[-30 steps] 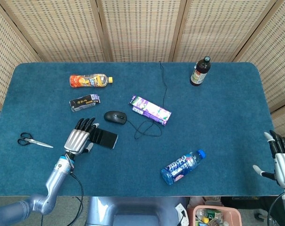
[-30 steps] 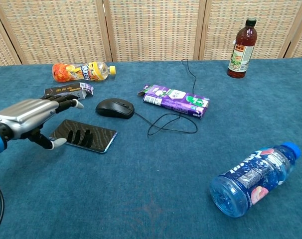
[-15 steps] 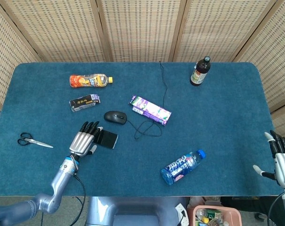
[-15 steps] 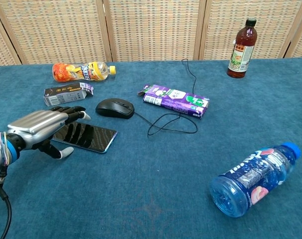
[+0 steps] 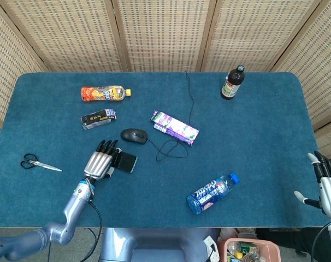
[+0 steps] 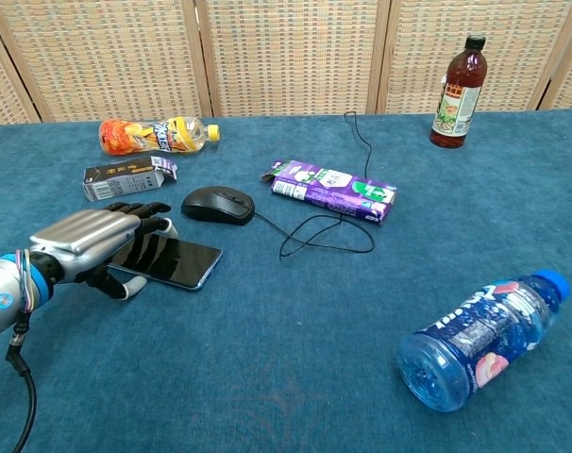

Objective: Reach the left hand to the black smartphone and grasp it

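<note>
Reaching forward low over the table (image 5: 253, 136), the left hand (image 5: 99, 162) lies palm down with its silver back upward and its forearm running back toward the near left edge. Its dark fingers (image 6: 140, 209) are extended and slightly spread, laid over the near left end of the black smartphone (image 6: 177, 261), while the thumb (image 6: 124, 287) hooks out at the phone's near side. The chest view shows the fingers' reflection on the glossy screen; whether they actually press on the glass cannot be told, and nothing is clasped. The smartphone (image 5: 125, 161) lies flat on the blue cloth, just in front of the black mouse (image 5: 134, 135) and below the small dark carton (image 5: 98, 118).

The right hand (image 5: 327, 185) shows only in the head view, at the near right corner beyond the table edge, palm side hidden, its fingers straight and apart, holding nothing.

Elsewhere on the table, an orange drink bottle (image 5: 104, 93) lies on its side at the far left, a purple box (image 5: 174, 127) sits beside the mouse cable (image 5: 173, 147), a dark glass bottle (image 5: 232, 83) stands upright at the far right, a blue water bottle (image 5: 212, 193) lies on its side near the front, and scissors (image 5: 39, 162) rest well to the left of the left hand.
</note>
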`<state>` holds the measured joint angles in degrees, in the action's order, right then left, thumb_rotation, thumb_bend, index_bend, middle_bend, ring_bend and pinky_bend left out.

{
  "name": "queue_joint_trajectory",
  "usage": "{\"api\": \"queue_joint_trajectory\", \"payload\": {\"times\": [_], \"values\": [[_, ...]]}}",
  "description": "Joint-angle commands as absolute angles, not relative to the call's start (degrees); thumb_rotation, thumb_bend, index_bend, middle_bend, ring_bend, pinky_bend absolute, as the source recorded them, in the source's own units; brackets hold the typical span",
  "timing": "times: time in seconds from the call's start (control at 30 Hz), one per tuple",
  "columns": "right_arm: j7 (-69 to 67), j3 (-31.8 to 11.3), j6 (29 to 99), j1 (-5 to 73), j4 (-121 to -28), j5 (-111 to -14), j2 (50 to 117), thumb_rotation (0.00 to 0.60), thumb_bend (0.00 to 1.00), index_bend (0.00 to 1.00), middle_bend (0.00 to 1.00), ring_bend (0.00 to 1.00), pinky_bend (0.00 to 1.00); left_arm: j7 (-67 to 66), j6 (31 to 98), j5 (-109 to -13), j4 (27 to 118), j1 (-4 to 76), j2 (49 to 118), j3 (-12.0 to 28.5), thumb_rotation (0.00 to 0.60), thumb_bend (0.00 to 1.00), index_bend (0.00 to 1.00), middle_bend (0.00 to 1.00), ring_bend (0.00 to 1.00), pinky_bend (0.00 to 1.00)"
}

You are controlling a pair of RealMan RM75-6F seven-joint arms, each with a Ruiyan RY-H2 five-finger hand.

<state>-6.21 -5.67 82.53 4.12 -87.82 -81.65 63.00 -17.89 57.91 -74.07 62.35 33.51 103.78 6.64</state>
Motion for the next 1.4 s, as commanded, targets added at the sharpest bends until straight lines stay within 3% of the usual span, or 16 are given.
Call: {"api": "queue_joint_trajectory", "payload": {"times": [0.03, 0.37, 0.67, 0.87, 1.03, 1.1, 1.17, 1.2, 1.4], "values": [[-6.32, -5.7, 82.56, 4.12, -87.8, -81.66, 62.98, 0.6, 0.0, 0.0, 0.0, 0.0, 0.0, -17.99, 58.1, -74.21, 62.15, 33.48, 103.85, 6.51, 0.6, 0.59, 0.34, 0.0, 0.0, 0.0], [-6.26, -5.66, 82.7, 4.09, -87.84, -81.77, 62.99, 0.6, 0.0, 0.0, 0.0, 0.0, 0.0, -19.14, 58.62, -74.82, 64.78, 33.1, 101.75, 5.68, 0.6, 0.65, 0.43, 0.0, 0.0, 0.0], [-6.09, -5.61, 82.6, 4.13, -87.93, -81.78, 63.0, 0.6, 0.0, 0.0, 0.0, 0.0, 0.0, -34.99, 53.71, -64.01, 84.74, 34.21, 89.53, 6.32, 0.6, 0.66, 0.46, 0.0, 0.0, 0.0], [-5.9, -5.56, 82.49, 4.17, -88.04, -81.76, 63.01, 0.6, 0.0, 0.0, 0.0, 0.0, 0.0, -46.84, 52.23, -48.64, 93.91, 37.76, 84.41, 6.97, 0.6, 0.66, 0.33, 0.0, 0.0, 0.0], [-5.77, -5.57, 82.42, 4.18, -88.09, -81.65, 63.03, 0.6, 0.0, 0.0, 0.0, 0.0, 0.0, -53.87, 52.68, -35.28, 96.24, 42.05, 83.91, 6.3, 0.6, 0.66, 0.31, 0.0, 0.0, 0.0], [-5.78, -5.59, 82.43, 4.17, -88.08, -81.6, 63.03, 0.6, 0.0, 0.0, 0.0, 0.0, 0.0, -55.22, 53.14, -31.75, 96.61, 43.36, 84.08, 6.01, 0.6, 0.65, 0.14, 0.0, 0.0, 0.0], [-5.81, -5.61, 82.43, 4.17, -88.1, -81.57, 63.02, 0.6, 0.0, 0.0, 0.0, 0.0, 0.0, -55.58, 53.58, -29.97, 96.87, 44.28, 84.32, 5.85, 0.6, 0.63, 0.02, 0.0, 0.0, 0.0], [-5.82, -5.61, 82.45, 4.17, -88.11, -81.58, 63.01, 0.6, 0.0, 0.0, 0.0, 0.0, 0.0, -55.13, 53.66, -29.95, 96.92, 44.42, 84.44, 5.93, 0.6, 0.62, 0.0, 0.0, 0.0, 0.0], [-5.89, -5.6, 82.55, 4.14, -88.18, -81.66, 62.98, 0.6, 0.0, 0.0, 0.0, 0.0, 0.0, -47.9, 55.86, -39.58, 95.23, 43.1, 85.43, 7.38, 0.6, 0.6, 0.0, 0.0, 0.0, 0.0]]}}
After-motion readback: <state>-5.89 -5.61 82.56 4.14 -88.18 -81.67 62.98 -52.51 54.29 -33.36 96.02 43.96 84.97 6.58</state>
